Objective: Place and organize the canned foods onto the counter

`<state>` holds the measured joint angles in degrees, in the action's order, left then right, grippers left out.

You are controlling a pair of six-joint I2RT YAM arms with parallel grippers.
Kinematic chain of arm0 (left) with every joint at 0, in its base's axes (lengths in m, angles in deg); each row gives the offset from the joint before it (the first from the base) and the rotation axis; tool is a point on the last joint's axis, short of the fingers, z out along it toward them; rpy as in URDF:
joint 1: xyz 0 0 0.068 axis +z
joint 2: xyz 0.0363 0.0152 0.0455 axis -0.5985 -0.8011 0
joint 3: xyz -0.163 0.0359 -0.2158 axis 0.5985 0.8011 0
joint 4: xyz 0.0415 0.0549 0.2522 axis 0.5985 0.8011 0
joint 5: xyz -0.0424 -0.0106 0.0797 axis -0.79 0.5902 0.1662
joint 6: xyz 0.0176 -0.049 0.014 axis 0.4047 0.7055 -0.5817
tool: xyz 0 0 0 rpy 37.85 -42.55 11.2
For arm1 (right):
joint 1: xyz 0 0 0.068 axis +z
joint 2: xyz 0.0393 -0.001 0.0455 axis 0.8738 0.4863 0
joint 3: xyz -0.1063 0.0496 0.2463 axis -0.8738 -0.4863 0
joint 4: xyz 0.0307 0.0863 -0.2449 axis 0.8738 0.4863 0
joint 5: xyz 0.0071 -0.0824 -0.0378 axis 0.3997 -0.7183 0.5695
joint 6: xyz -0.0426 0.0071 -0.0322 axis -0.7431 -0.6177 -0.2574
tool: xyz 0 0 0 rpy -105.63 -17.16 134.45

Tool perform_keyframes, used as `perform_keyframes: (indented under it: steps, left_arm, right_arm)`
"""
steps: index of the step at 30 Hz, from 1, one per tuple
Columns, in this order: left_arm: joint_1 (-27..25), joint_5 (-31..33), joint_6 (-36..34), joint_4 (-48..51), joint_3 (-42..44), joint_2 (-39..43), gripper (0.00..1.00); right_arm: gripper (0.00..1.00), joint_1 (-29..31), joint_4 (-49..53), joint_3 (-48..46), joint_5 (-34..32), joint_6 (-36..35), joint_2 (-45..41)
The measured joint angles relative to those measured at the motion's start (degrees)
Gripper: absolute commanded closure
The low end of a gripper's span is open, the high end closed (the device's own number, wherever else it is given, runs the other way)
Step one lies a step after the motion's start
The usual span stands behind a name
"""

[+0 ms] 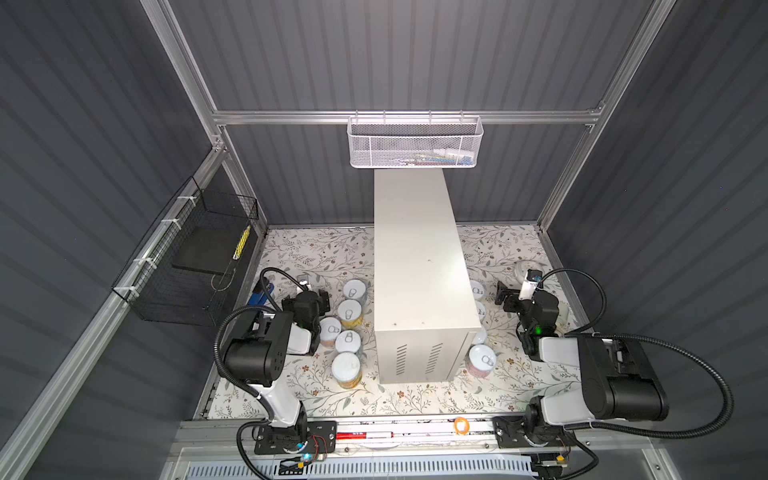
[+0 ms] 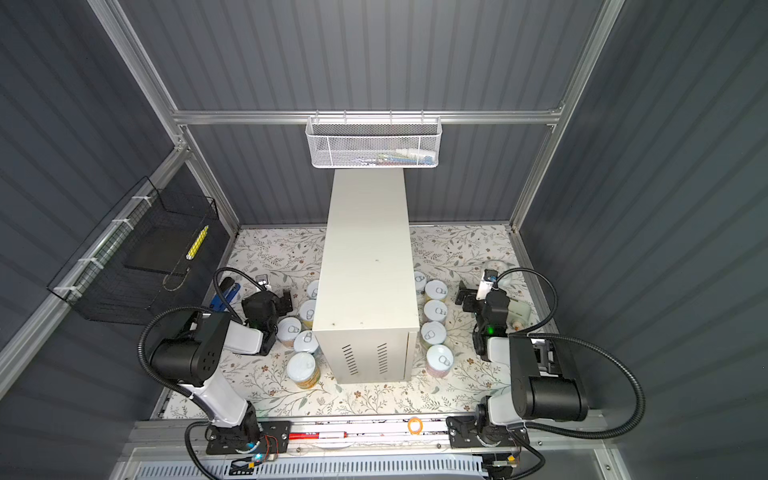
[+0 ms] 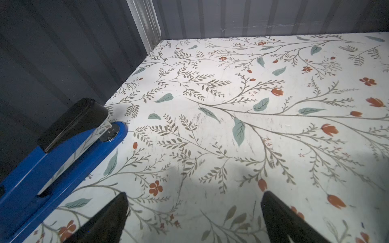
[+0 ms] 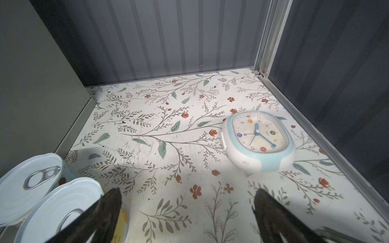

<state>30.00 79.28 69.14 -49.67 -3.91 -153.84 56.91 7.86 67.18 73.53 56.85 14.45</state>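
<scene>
The counter (image 1: 419,266) is a tall beige box with a bare top, standing mid-surface in both top views. Several canned foods stand upright on the floral surface on each side of it: a left cluster (image 1: 348,341) and a right row (image 2: 435,311). My left gripper (image 1: 322,300) hovers open just left of the left cluster; in the left wrist view its open gripper (image 3: 194,199) has only floral surface between the fingers. My right gripper (image 2: 464,296) is open to the right of the right row. The right wrist view shows two tins (image 4: 63,208) beside one finger of the open gripper (image 4: 187,197).
A white-and-teal clock (image 4: 259,141) lies beyond the right gripper near the right wall. A blue stapler (image 3: 52,164) lies by the left wall. A white mesh basket (image 1: 415,145) hangs above the counter's far end, and a black wire basket (image 1: 187,257) hangs on the left wall.
</scene>
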Motion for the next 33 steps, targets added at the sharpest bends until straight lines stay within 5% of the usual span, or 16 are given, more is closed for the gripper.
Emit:
perform_keyframes:
  steps: [33]
  left_arm:
    - [0.0, -0.02, 0.02, 0.0, 0.0, 0.0, 0.01]
  right_arm:
    - [0.01, -0.76, 0.0, 0.0, 1.09, 0.07, 0.0]
